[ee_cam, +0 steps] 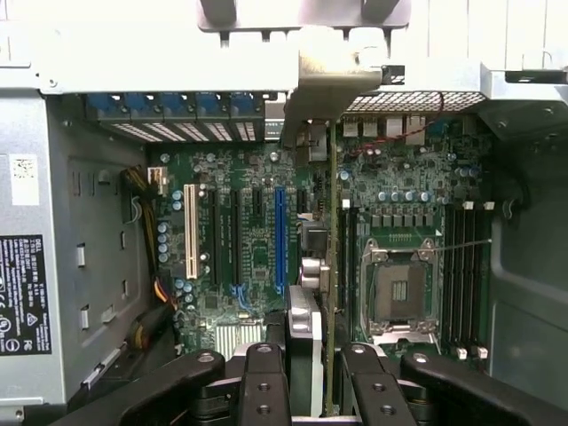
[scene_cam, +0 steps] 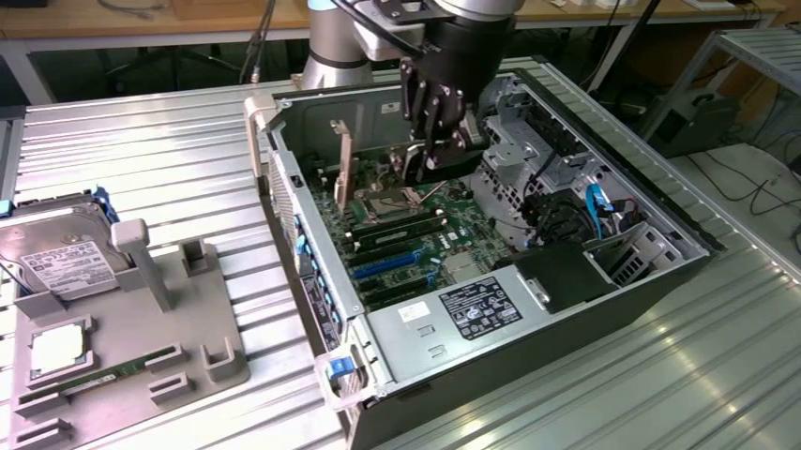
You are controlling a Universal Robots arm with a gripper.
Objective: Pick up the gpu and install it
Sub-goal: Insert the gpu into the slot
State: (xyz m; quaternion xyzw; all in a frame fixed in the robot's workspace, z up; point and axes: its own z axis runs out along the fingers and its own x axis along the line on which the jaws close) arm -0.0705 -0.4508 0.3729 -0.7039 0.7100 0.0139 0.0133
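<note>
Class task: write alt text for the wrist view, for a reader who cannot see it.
The black gripper clamps the gpu, a thin dark card with a silvery end bracket, seen edge-on over the green motherboard inside an open grey metal computer case. An empty processor socket lies beside it.
</note>
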